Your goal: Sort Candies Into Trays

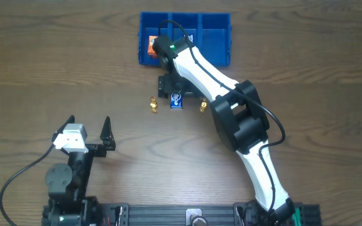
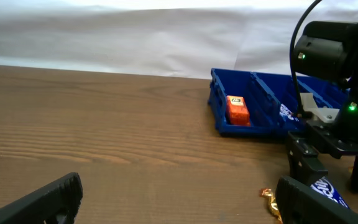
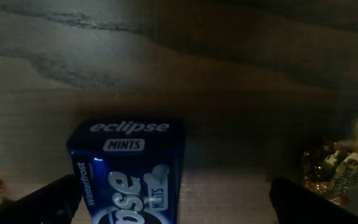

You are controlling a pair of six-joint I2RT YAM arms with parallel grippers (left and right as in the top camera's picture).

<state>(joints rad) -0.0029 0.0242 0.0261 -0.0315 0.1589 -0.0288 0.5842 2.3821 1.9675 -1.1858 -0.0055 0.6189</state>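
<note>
1. Two arms are in play. Nearest the bases, my left gripper (image 1: 88, 124) sits high over the brown wooden table (image 1: 36, 81), fingers spread wide with nothing between them. I judge it is parked there to leave the middle to the other arm.
2. Farther out, my right gripper (image 3: 174, 202) hangs directly over the dark blue rectangular mint box (image 3: 129, 168). Its fingers are apart and stand either side of the box without gripping it. That straddle reads to me as the set-up for a pinch across the box's narrow sides.
3. The mint box lies flat on the table, short of the tray, so it is not yet sorted.
4. Just beside it lie a gold foil-wrapped candy (image 1: 153, 104) on the left arm's side and a second gold candy (image 1: 202, 107) on the other. Both are close to the open fingers, and I think either could get nudged as the fingers come together.
5. Farthest away stands the blue plastic three-compartment tray (image 1: 215, 31), with an orange box in its end compartment on the left arm's side. The tray's near wall is what the load must clear.
</note>
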